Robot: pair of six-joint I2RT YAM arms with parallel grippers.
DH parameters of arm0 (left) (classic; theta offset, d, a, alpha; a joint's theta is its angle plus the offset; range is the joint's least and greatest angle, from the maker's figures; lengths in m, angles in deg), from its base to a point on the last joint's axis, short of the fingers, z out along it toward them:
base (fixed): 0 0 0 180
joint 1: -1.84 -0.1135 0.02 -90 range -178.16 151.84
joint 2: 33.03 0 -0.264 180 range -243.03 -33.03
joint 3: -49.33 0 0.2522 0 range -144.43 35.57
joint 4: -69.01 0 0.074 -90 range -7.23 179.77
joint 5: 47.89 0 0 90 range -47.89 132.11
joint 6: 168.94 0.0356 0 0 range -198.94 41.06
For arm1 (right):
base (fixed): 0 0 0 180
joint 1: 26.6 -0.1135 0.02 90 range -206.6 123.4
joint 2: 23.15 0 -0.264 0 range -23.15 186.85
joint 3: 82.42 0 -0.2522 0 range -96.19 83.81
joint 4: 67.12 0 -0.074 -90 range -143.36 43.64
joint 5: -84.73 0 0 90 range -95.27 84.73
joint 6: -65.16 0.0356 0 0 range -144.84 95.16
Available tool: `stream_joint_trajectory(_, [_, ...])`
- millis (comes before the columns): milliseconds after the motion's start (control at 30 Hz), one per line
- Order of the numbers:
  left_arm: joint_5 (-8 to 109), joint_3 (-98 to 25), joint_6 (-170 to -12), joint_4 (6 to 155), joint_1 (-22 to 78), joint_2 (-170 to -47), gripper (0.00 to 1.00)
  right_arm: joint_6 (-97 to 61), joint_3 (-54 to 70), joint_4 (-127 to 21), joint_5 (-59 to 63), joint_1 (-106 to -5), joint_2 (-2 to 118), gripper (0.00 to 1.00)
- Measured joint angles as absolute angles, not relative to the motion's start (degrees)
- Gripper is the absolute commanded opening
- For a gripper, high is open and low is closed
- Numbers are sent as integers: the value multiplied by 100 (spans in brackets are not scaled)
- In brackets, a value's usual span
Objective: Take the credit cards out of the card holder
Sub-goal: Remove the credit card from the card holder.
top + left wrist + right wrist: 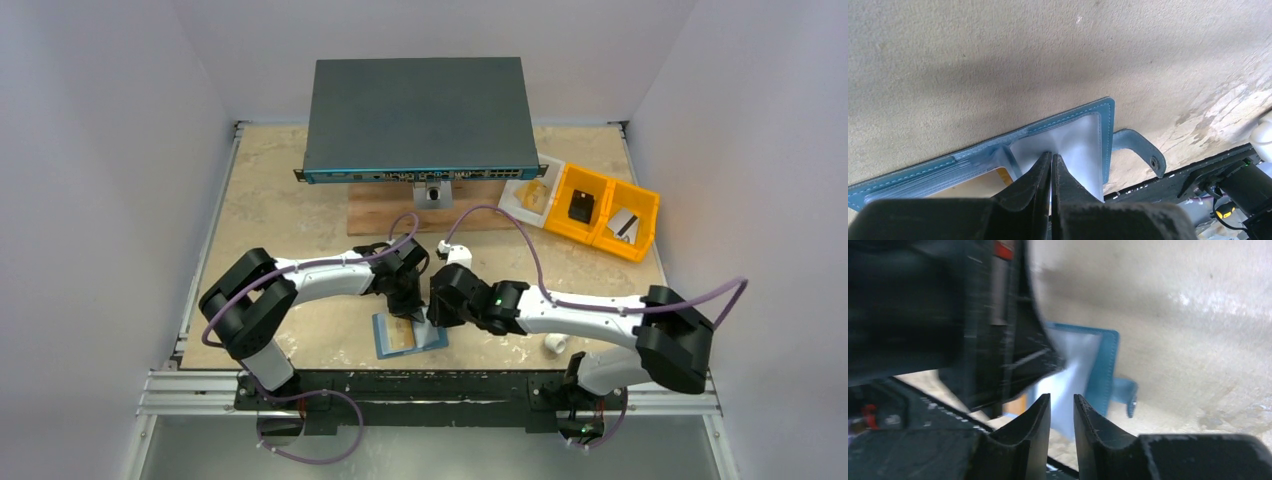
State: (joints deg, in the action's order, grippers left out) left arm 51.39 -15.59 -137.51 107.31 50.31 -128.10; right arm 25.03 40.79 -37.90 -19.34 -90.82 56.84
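Note:
The steel-blue card holder (pixel 381 345) (pixel 1073 117) (pixel 1106 365) lies open near the table's front edge, its snap strap (pixel 1143 150) spread to one side. An orange-faced credit card (pixel 400 341) (pixel 979 186) sits in its left half. My left gripper (pixel 408 312) (pixel 1052 155) is shut, and its tips pinch a pale inner leaf (pixel 1080 145) (pixel 1074 375) of the right half, which puckers toward them. I cannot tell whether that leaf is a card or a clear sleeve. My right gripper (pixel 433 316) (pixel 1062 397) hovers just short of the leaf, slightly open with nothing between its fingers.
A large dark grey box (pixel 418 115) stands on a wooden board (pixel 385 215) at the back. Orange bins (pixel 640 235) sit at the back right. A small white cylinder (pixel 556 345) lies by the right arm. The black front rail (pixel 420 385) runs just below the holder.

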Motion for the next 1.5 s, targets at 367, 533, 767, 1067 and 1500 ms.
stream_joint_trajectory(367, [5141, -1559, -13790, 10770, 5017, -12808, 4, 2557, 4249, -4496, -1341, -9008, 5614, 18])
stream_joint_trajectory(533, [5141, -1559, -13790, 10766, 5020, -12806, 4, 2734, 4783, -5322, -788, -8888, 5824, 16])
stream_joint_trajectory(767, [5077, -1559, -13679, 10864, 5031, -12683, 11, 2949, 5161, -6137, -413, -8722, 6020, 17])
stream_joint_trajectory(1067, [4586, -1509, -13429, 11625, 5031, -11426, 14, 3239, 5626, -6985, 33, -8483, 6167, 21])
stream_joint_trajectory(1500, [4229, -580, -13491, 12001, 4987, -11035, 3, 3303, 5653, -7564, 350, -8446, 6442, 26])
